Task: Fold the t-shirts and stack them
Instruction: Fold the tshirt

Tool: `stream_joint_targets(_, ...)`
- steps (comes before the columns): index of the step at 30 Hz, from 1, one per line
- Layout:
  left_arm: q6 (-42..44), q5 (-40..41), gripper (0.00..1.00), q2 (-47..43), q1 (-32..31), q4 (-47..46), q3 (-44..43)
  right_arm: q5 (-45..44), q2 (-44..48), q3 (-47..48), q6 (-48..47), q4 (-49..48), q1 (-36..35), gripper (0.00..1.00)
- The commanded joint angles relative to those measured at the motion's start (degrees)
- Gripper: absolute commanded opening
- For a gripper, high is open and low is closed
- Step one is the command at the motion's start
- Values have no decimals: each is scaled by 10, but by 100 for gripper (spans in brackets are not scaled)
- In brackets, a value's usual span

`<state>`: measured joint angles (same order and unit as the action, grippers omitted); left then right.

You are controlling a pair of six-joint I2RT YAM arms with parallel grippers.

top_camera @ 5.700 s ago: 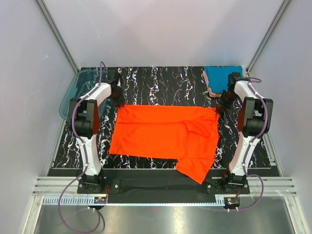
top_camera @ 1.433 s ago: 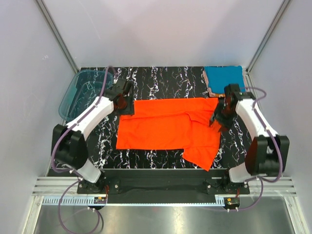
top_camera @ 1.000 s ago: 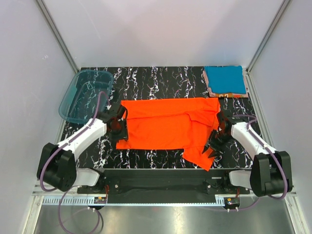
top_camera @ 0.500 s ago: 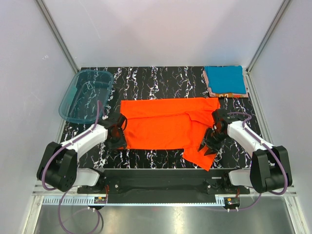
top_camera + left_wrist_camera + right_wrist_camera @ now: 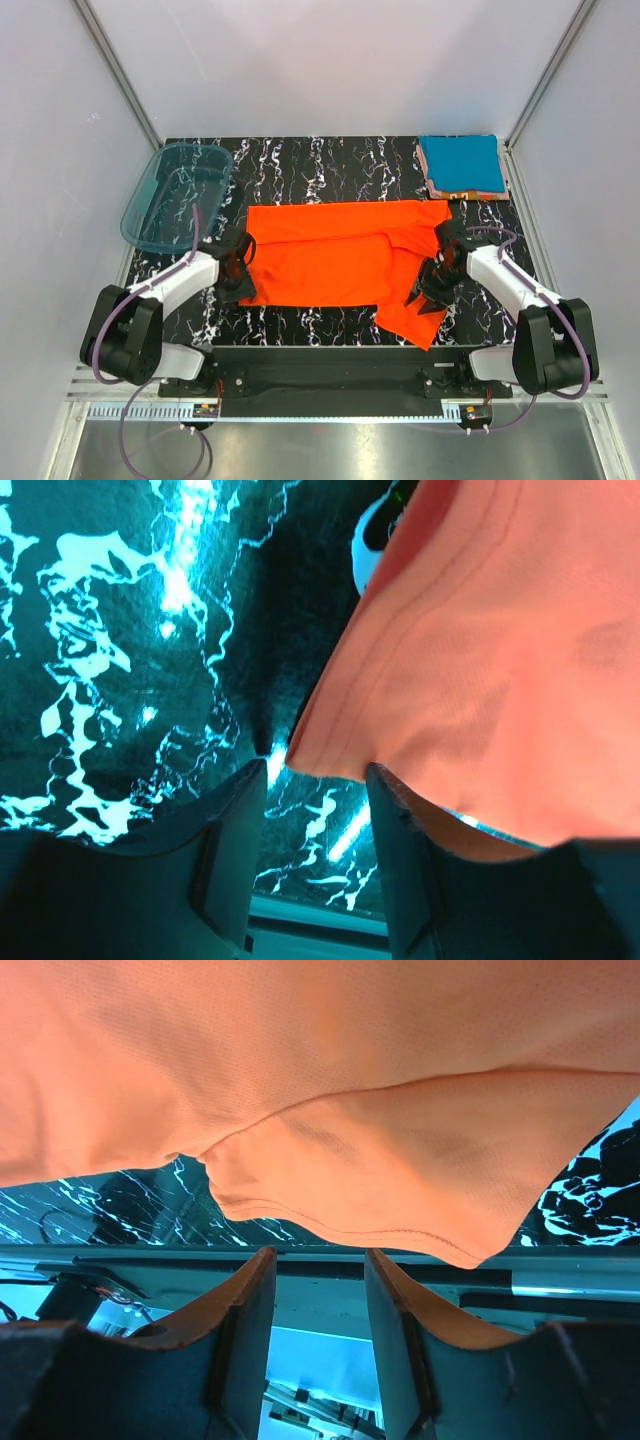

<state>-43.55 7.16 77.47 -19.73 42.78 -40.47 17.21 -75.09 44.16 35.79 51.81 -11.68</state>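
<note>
While both arms lie low with elbows bent outward, left gripper [image 5: 240, 272] sits jaws apart at near-left corner of orange-red t-shirt [image 5: 340, 258]; right gripper [image 5: 424, 298], jaws apart, over its near-right flap; shirt flat at table [image 5: 330, 160] centre.

We see an orange-red t-shirt [image 5: 330, 262] of matt, fine-knit cloth, a teal blue t-shirt [image 5: 460, 160] of matt cloth too, a tub [image 5: 165, 205] of translucent glossy plastic, our surface [image 5: 330, 165] smooth, shiny, black veined white like marble

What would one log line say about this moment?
left gripper: open, at left edge of orange shirt | right gripper: open, at its right side | teal shirt: folded, far right
</note>
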Motion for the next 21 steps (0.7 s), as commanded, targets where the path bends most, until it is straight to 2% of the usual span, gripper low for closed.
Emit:
stream_joint_targets(1,4,8,47,18,11,-31,-8,5,-13,25,-10,-10,-5,48)
stream_joint_targets(4,4,-11,42,39,16,-48,-8,4,-20,30,-12,-9,-4,48)
stream_joint_targets(6,4,-12,36,52,18,-60,-10,2,-25,36,-12,-8,-5,48)
stream_joint_targets(7,6,-9,31,58,19,-60,-13,2,-32,37,-13,-7,-4,48)
stream_joint_targets(8,13,-8,16,63,26,-61,-22,2,-35,40,-13,-7,-4,48)
stream_joint_targets(10,22,-1,5,74,36,-55,-32,3,-43,44,-14,-4,-5,48)
stream_joint_targets(12,37,21,1,76,50,-42,-52,1,-47,46,-17,-1,-5,48)
stream_joint_targets(17,85,44,1,87,79,-33,-86,20,-70,38,-34,1,-11,51)
stream_joint_targets(21,96,39,0,115,80,-40,-107,29,-91,38,-48,7,-75,57)
